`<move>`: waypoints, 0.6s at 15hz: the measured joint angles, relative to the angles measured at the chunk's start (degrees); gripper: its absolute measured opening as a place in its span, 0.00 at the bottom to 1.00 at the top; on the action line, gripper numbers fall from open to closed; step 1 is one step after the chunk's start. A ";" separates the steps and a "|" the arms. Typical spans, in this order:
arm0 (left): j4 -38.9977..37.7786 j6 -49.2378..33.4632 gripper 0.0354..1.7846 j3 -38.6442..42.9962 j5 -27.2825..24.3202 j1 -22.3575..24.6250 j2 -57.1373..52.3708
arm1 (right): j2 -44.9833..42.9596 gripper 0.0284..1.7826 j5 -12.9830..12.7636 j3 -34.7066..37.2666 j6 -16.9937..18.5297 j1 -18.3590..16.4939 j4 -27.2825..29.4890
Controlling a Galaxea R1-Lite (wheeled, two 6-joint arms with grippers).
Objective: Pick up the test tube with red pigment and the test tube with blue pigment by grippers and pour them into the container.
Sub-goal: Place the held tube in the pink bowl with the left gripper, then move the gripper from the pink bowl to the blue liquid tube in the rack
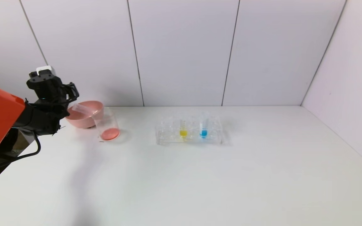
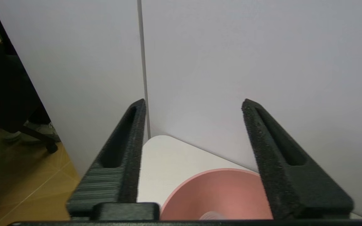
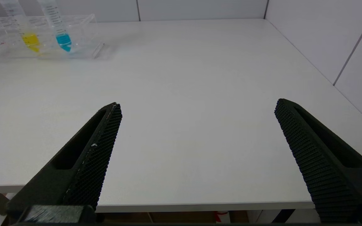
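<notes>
The clear glass beaker (image 1: 107,124) stands at the back left with red-orange liquid in its bottom. A clear tube (image 1: 82,110) with no liquid showing lies tilted in the pink bowl (image 1: 88,121), right beside the beaker; its end shows in the left wrist view (image 2: 212,216). My left gripper (image 1: 69,94) hovers just left of the bowl, open and empty (image 2: 193,105). The blue-pigment tube (image 1: 203,128) stands upright in the clear rack (image 1: 168,138), also in the right wrist view (image 3: 61,33). My right gripper (image 3: 198,105) is open and empty over the table's front edge, out of the head view.
A yellow-liquid tube (image 1: 183,128) stands in the rack left of the blue one. The white table (image 1: 262,172) is walled at the back and right. The pink bowl (image 2: 225,194) sits near the table's back left corner, close to the wall.
</notes>
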 joint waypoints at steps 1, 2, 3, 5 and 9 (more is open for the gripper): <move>-0.02 -0.02 0.73 0.09 0.02 -0.06 0.00 | 0.00 1.00 0.00 0.00 -0.02 0.00 0.00; -0.02 0.00 0.81 0.20 0.00 -0.09 0.00 | 0.00 1.00 0.00 0.00 0.00 0.05 0.00; -0.09 0.00 0.87 0.22 -0.01 -0.09 -0.02 | 0.00 1.00 0.02 0.00 0.00 0.05 0.00; 0.28 -0.22 0.96 0.18 0.05 -0.28 -0.55 | 0.00 1.00 0.02 0.00 0.00 0.00 0.00; 6.58 -0.63 1.00 2.30 -0.83 -2.15 -6.58 | 0.00 1.00 0.02 0.00 0.00 0.02 0.00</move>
